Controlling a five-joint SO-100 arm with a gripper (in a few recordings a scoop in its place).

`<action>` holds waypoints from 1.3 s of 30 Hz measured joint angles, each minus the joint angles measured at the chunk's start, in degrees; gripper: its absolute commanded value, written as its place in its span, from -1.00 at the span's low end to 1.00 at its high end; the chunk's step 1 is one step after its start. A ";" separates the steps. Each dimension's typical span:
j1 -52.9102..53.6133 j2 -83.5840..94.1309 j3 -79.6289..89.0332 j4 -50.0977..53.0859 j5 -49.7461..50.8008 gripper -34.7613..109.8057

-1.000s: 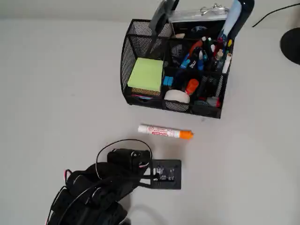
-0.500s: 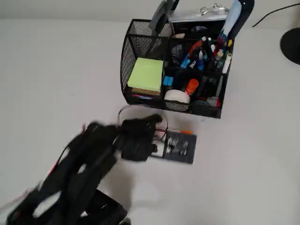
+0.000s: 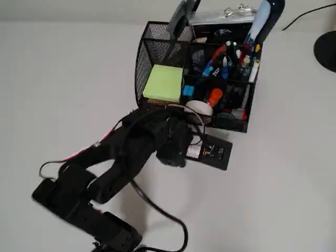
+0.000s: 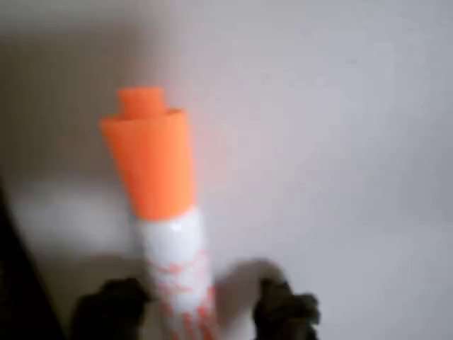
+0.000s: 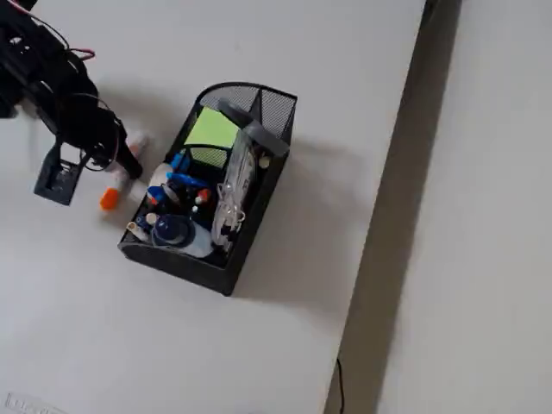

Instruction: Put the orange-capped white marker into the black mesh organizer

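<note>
Both claw (image 4: pixel 197 308) fingers flank marker (image 4: pixel 159 205) just beside organizer (image 5: pixel 259 185)

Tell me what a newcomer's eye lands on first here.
The orange-capped white marker lies on the white table, its barrel between the open gripper's fingertips in the wrist view. Just beside the black arm stands the crammed black mesh organizer, with its lime sticky notes.
</note>
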 measured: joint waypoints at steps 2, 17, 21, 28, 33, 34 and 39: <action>0.00 -1.67 -2.02 0.97 -0.09 -0.52; -2.99 9.23 -4.31 7.91 -15.56 -0.52; -5.80 24.52 -4.22 7.73 -24.43 -0.52; -5.54 37.53 -4.22 -6.86 -42.80 -0.52; -2.55 34.80 -4.04 -21.80 -52.29 -0.52; -2.20 33.31 -3.96 -25.93 -53.61 -0.52; -1.05 25.22 -2.90 -45.97 -57.66 -0.52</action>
